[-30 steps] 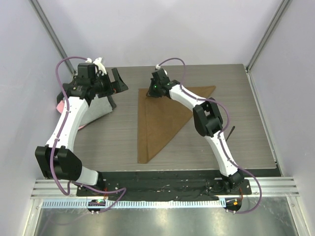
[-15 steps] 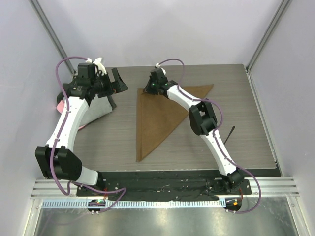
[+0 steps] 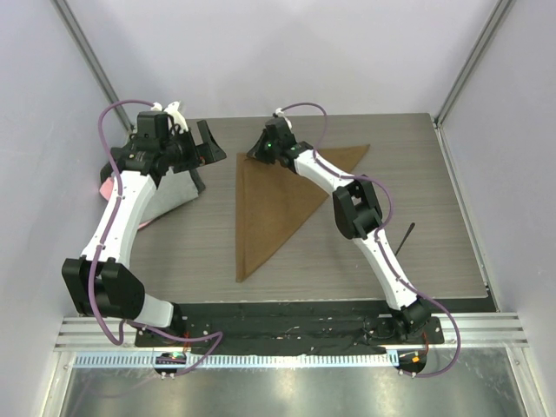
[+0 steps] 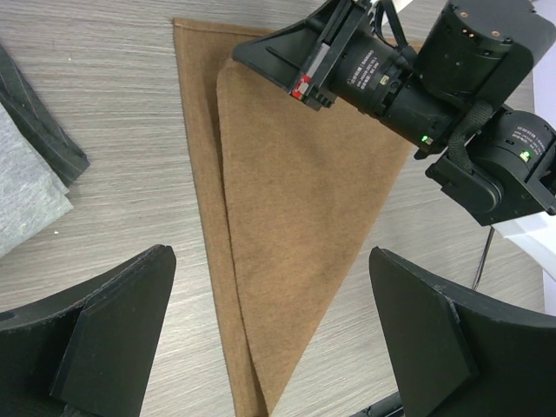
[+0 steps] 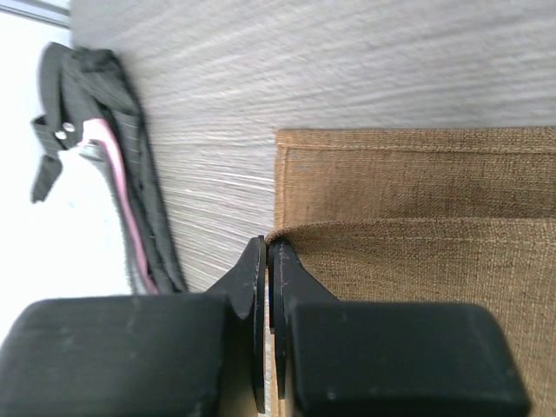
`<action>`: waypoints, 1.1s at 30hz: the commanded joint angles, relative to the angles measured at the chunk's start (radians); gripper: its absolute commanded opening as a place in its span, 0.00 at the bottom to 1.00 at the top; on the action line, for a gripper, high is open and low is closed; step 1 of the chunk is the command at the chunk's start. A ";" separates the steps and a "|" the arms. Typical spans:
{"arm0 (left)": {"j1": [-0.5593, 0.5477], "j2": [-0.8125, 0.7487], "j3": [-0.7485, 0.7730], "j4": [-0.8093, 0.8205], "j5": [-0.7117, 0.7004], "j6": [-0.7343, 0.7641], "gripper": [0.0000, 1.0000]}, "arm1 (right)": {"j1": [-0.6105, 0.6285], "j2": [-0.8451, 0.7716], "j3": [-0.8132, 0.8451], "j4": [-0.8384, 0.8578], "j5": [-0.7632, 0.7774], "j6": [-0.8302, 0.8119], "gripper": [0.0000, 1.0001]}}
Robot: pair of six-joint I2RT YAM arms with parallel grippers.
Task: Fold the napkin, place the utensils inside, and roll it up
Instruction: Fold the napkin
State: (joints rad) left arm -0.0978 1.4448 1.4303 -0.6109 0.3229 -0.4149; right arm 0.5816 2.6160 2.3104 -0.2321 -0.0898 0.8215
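Note:
The brown napkin (image 3: 269, 204) lies folded into a triangle on the table, its long point toward the near edge. My right gripper (image 3: 257, 155) is shut on the far-left corner of the napkin's upper layer (image 5: 417, 252), its jaws (image 5: 269, 248) pinched on the fabric edge. My left gripper (image 3: 204, 161) is open and empty, held above the table left of the napkin; its wrist view looks down on the napkin (image 4: 295, 200) between the open fingers (image 4: 271, 261). The slim black utensil (image 3: 404, 239) lies on the table right of the right arm, partly hidden; a sliver shows in the left wrist view (image 4: 482, 261).
A grey cloth with a pink edge (image 3: 169, 195) and black cloths (image 5: 95, 78) lie at the far left, under the left arm. They also show in the left wrist view (image 4: 22, 187). The right arm stretches over the napkin's right part.
My right gripper has moved a little left with the corner in its grip, and the whole napkin has slid left with it. The left arm has not moved.

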 commanded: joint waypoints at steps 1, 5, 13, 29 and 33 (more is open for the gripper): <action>-0.002 -0.006 0.009 0.014 0.007 0.005 1.00 | 0.006 -0.014 0.053 0.071 -0.016 0.033 0.01; -0.003 -0.004 0.009 0.016 0.008 0.004 1.00 | 0.007 -0.016 0.053 0.089 -0.033 0.042 0.01; -0.002 -0.004 0.009 0.014 0.010 0.004 1.00 | 0.015 -0.019 0.066 0.129 -0.050 0.068 0.01; -0.002 -0.004 0.009 0.014 0.015 0.002 1.00 | 0.015 0.045 0.118 0.131 -0.021 0.076 0.01; -0.003 -0.004 0.009 0.014 0.013 0.002 1.00 | 0.011 0.076 0.152 0.129 -0.033 0.071 0.01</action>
State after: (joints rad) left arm -0.0978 1.4448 1.4303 -0.6113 0.3237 -0.4149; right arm 0.5911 2.6694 2.3951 -0.1429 -0.1276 0.8928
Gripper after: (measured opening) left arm 0.996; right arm 0.040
